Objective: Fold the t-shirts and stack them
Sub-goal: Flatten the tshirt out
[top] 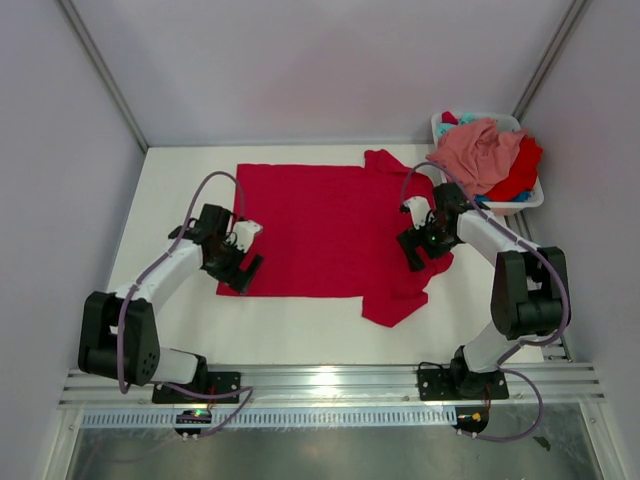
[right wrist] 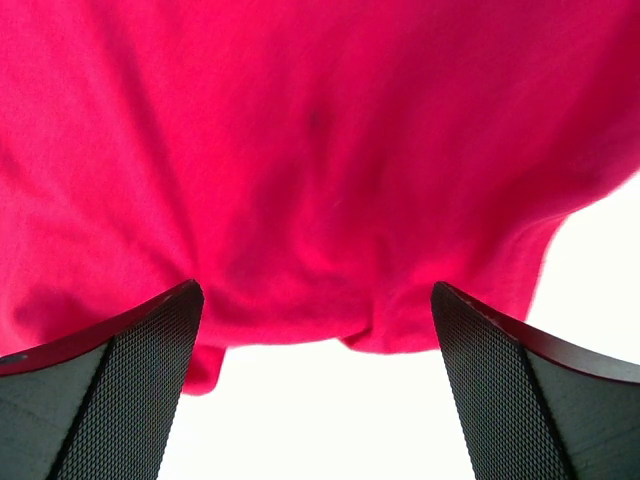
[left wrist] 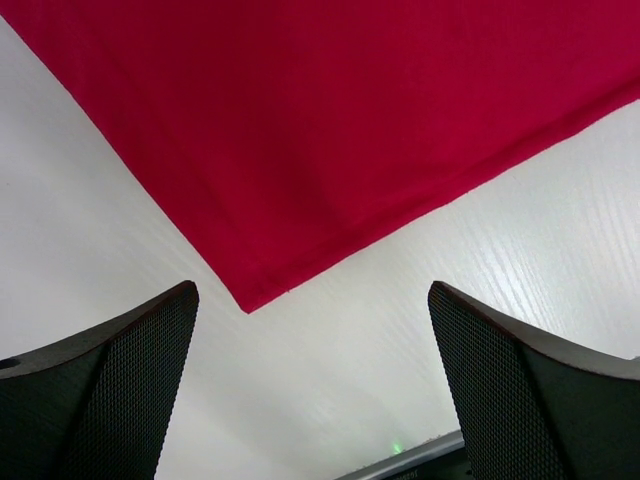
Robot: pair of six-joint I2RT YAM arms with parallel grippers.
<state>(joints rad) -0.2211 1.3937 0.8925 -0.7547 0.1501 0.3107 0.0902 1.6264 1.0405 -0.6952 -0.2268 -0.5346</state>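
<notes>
A bright red t-shirt (top: 320,230) lies spread wide and flat on the white table, its right side and sleeves rumpled. My left gripper (top: 240,274) hovers open over the shirt's near left corner (left wrist: 247,303), which lies just ahead of the fingers (left wrist: 110,400), with nothing between them. My right gripper (top: 411,251) stands open over the shirt's rumpled right edge (right wrist: 320,170), and the hem runs just in front of its fingertips (right wrist: 520,400). A salmon pink shirt (top: 478,150), more red cloth (top: 518,176) and a bit of teal (top: 464,121) are heaped in the basket.
The white plastic basket (top: 530,200) stands at the back right corner, close behind the right arm. Grey walls and metal frame posts (top: 100,70) enclose the table. A metal rail (top: 320,385) with both arm bases runs along the near edge.
</notes>
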